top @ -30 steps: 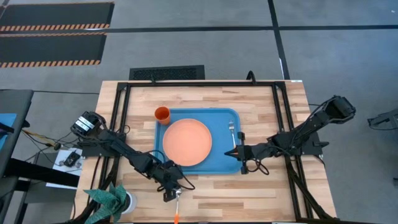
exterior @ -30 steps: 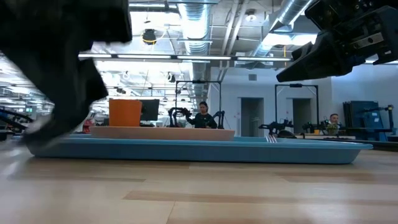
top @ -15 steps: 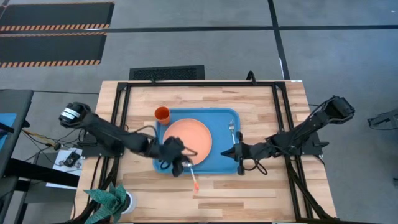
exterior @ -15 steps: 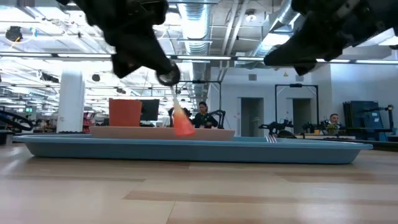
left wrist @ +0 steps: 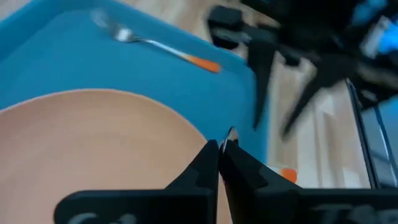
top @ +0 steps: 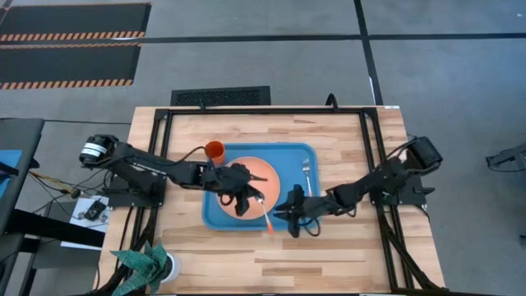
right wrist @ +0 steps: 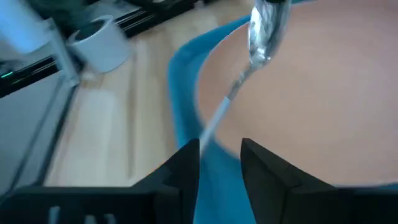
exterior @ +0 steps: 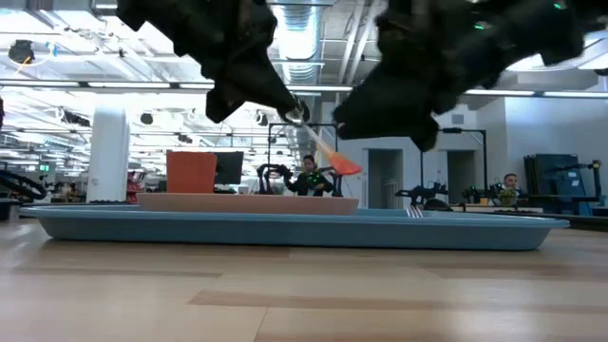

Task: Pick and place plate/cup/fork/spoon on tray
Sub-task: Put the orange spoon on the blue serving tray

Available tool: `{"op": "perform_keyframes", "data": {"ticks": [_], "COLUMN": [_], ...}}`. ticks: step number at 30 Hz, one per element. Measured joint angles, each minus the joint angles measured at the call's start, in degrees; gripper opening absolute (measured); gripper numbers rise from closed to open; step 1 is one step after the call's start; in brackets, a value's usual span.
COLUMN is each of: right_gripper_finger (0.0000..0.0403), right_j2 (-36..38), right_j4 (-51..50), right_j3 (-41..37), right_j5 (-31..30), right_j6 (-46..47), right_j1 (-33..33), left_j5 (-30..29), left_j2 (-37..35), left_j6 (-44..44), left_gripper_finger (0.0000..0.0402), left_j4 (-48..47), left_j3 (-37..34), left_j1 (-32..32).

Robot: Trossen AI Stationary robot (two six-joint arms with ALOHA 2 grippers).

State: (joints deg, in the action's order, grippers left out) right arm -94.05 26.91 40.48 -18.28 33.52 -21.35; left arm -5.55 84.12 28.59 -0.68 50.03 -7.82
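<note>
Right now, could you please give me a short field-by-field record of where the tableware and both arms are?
tray: on the table
plate: on the tray
fork: on the tray, right of the plate
cup: by the tray's far left corner
spoon: held in the air over the plate's edge
left gripper: shut on the spoon
right gripper: fingers apart by the spoon's handle

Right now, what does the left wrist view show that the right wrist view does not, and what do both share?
Only the left wrist view shows the fork lying on the tray, and the right arm beyond it. Only the right wrist view shows a white cylinder on the table. Both share the spoon, the salmon plate and the blue tray.
</note>
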Motion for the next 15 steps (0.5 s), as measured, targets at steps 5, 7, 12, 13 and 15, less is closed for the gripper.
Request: {"op": "perform_keyframes", "data": {"ticks": [5,7,12,13,15], "right_gripper_finger": [0.0148,0.0148,0.015,0.0152,0.0153], "right_j2": [-3.02,-4.02,-6.37,-6.77,-7.64], "right_j4": [-11.52,-19.77,-32.54,-34.14,-35.18], "right_j3": [7.45,11.44,19.91,20.99,22.82], "right_j5": [-10.36,-16.18,-25.67,-25.87,-26.44], "right_j6": [2.29,2.46,2.04,2.02,1.91], "right_j1": [1.05,1.28,1.83,2.02,2.79], "left_j5": [-1.24,-0.82,2.33,3.51,6.03], "left_j2": [0.0,0.02,0.02,0.02,0.02], "left_j6": [5.48,6.61,9.55,10.19,11.31], "left_gripper_finger": [0.0,0.0,0.0,0.0,0.0], "left_j4": [-1.86,-2.41,-1.87,-1.38,-0.49], "left_j3": [0.01,-0.01,0.0,0.01,0.01], "left_j1": [3.76,5.58,10.71,11.69,13.3]}}
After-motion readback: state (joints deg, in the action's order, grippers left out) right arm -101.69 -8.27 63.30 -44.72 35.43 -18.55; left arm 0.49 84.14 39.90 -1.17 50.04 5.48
